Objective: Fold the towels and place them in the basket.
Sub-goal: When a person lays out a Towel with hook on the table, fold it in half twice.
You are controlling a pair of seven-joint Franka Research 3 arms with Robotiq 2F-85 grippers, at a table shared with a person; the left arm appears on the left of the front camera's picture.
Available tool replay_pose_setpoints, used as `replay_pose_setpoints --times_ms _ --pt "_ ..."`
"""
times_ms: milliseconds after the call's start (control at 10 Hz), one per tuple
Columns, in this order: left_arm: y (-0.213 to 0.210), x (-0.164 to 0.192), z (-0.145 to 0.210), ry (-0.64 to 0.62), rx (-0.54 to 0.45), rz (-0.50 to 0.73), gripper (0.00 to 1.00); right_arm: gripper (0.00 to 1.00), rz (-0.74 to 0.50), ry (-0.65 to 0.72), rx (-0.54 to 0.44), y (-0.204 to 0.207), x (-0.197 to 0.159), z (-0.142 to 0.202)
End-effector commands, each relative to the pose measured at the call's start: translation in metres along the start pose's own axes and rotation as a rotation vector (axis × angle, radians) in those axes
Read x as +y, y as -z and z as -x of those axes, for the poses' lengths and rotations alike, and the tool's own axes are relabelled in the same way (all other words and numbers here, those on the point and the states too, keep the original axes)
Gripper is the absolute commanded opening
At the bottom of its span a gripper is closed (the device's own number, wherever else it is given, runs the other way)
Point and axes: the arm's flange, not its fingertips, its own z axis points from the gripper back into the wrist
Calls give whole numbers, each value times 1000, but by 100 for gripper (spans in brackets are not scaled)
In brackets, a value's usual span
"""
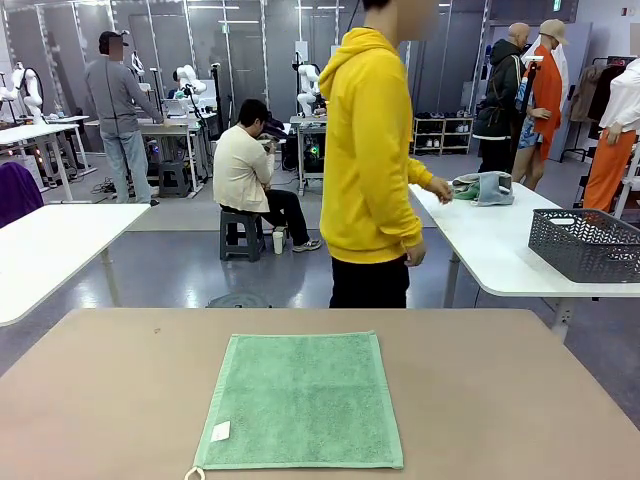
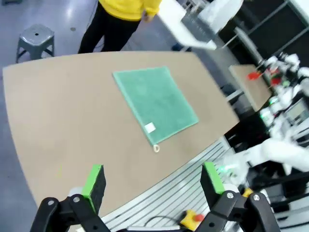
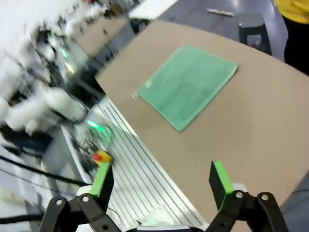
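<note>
currently: mint green towel point(image 1: 300, 400) is lying flat, unfolded, on the brown table point(image 1: 500, 400), tag corner facing the robot. grey-blue towel point(image 1: 487, 187) lying bunched on the white table point(image 1: 500, 250) behind, basket point(image 1: 585, 243) sitting nearby. left gripper point(image 2: 152, 174) and right gripper point(image 3: 161, 169) hovering above the table edge, jaws standing apart, gripping nothing.

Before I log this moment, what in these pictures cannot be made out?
Front view: grey-blue cloth heap is too far and crumpled to tell one towel from several.
Front view: basket is cut off by the right edge; its mesh wall hides any contents.
Front view: white tag on the mint green towel, any print too small to read.
Right wrist view: left side motion-blurred.
</note>
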Motion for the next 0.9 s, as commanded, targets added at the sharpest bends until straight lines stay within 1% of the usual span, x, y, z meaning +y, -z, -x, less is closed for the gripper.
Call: replay_pose_setpoints --times_ms 0,100,300,500,600,700,800 --pt "19 -23 -9 183 70 -139 100 100 101 -180 83 24 12 -14" --pt "31 -45 -16 290 120 -182 100 100 127 -288 159 39 27 -24" --pt "60 -77 -21 455 223 -218 100 100 169 -421 259 68 49 -41" --pt "101 -110 -17 590 348 -222 100 100 204 -555 342 105 73 -51" --pt "121 -123 -13 650 398 -215 100 100 189 -617 379 123 84 -53" --pt "140 -131 -10 705 427 -283 100 100 162 -679 409 141 94 -53" --pt "156 -138 -4 761 464 -322 100 100 177 -710 460 158 101 -50"
